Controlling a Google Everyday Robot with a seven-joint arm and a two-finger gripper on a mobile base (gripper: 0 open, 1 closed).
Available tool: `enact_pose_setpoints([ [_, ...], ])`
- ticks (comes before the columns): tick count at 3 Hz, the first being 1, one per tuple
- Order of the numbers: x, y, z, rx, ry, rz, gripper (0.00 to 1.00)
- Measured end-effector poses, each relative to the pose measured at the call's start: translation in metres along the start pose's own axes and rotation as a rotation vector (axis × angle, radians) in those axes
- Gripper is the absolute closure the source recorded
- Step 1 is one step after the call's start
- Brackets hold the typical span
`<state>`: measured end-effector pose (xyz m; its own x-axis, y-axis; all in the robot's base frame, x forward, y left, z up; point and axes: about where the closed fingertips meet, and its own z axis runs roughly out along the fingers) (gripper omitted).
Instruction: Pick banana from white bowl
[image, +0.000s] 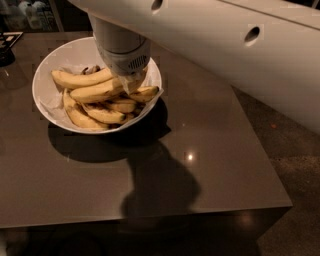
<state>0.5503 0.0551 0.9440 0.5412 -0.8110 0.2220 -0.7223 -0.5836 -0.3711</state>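
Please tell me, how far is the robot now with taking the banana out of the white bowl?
Done: the claw has reached into the white bowl and sits at the right end of the banana.
In hand: getting hold of it; a grip cannot be confirmed.
Left: lifting it out, as the banana lies on the other bananas.

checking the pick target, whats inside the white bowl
The white bowl holds a pile of yellow bananas on crumpled white paper. The gripper is down on the banana, covering its right end and the bowl's back right.
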Motion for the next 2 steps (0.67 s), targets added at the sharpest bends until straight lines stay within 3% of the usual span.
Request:
enact_pose_setpoints([
  [2,0.009,0.003,-0.041,0.052,-0.061,0.026,1.00],
])
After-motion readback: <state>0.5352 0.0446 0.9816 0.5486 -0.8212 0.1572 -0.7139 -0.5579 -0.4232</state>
